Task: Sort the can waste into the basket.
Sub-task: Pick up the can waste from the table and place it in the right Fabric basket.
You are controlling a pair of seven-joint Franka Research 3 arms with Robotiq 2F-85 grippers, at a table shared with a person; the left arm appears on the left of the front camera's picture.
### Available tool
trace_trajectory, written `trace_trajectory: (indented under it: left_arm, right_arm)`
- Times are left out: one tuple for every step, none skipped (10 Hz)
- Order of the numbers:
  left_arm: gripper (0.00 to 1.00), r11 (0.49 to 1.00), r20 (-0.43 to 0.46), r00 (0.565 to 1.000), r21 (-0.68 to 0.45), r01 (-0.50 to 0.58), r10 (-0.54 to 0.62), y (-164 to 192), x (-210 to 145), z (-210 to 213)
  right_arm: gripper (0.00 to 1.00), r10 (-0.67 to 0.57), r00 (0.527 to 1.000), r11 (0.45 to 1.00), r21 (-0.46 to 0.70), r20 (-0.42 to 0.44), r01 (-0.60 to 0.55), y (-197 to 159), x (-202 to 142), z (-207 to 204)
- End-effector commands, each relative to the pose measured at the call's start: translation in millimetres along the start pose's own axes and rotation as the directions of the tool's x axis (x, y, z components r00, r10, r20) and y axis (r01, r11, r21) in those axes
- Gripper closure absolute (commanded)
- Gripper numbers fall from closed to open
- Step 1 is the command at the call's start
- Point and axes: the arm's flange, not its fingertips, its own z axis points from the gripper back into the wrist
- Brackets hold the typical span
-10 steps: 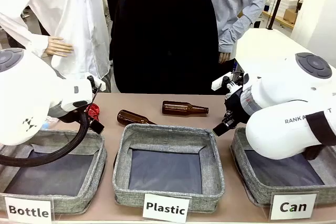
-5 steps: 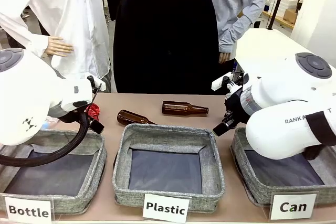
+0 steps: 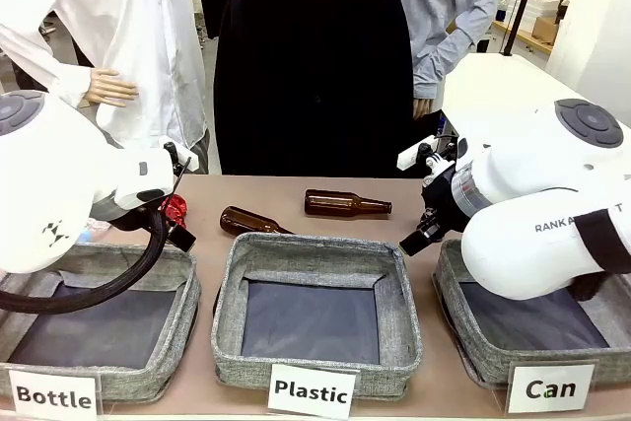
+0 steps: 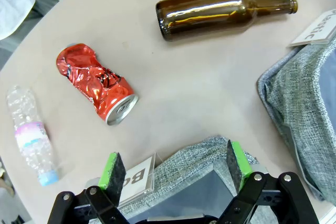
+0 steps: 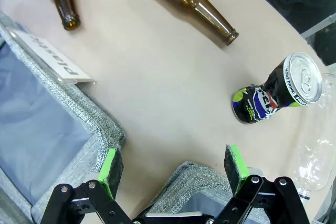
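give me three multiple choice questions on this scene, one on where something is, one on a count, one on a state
1. Where does the red crushed can lie?
A. in the basket signed Can
B. on the bare table
C. in the person's hand

2. How many brown glass bottles lie on the table?
A. one
B. two
C. four

3. How does the left tool stand?
A. open, holding nothing
B. shut on a bottle
C. shut on the red can

Answers:
1 B: it lies on its side on the tabletop, apart from the baskets.
2 B: the front view shows two, both on their sides beyond the Plastic basket.
3 A: its green pads stand wide apart with nothing between them.
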Motion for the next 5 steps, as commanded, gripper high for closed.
trace_trajectory:
  left_arm:
    - [0.0,1.0,0.0,1.0,0.0,0.0,0.0,0,0,0]
    - [0.0,1.0,0.0,1.0,0.0,0.0,0.0,0,0,0]
    - [0.0,1.0,0.0,1.0,0.0,0.0,0.0,0,0,0]
    - [0.0,0.998,0.022,1.0,-0.057,0.003,-0.002,-2,0,30]
    - [0.0,0.991,0.029,0.999,-0.13,-0.038,0.042,-3,2,68]
  right_arm:
    - [0.0,-0.001,1.0,1.0,0.0,0.0,0.001,0,0,0]
    - [0.0,0.0,1.0,1.0,0.0,0.0,0.0,0,0,0]
    - [0.0,0.008,0.999,0.999,0.044,-0.036,-0.007,-4,4,13]
    - [0.0,-0.033,0.998,0.994,0.105,-0.049,0.038,-10,11,38]
    - [0.0,-0.102,0.992,0.985,0.134,-0.075,0.112,-16,18,69]
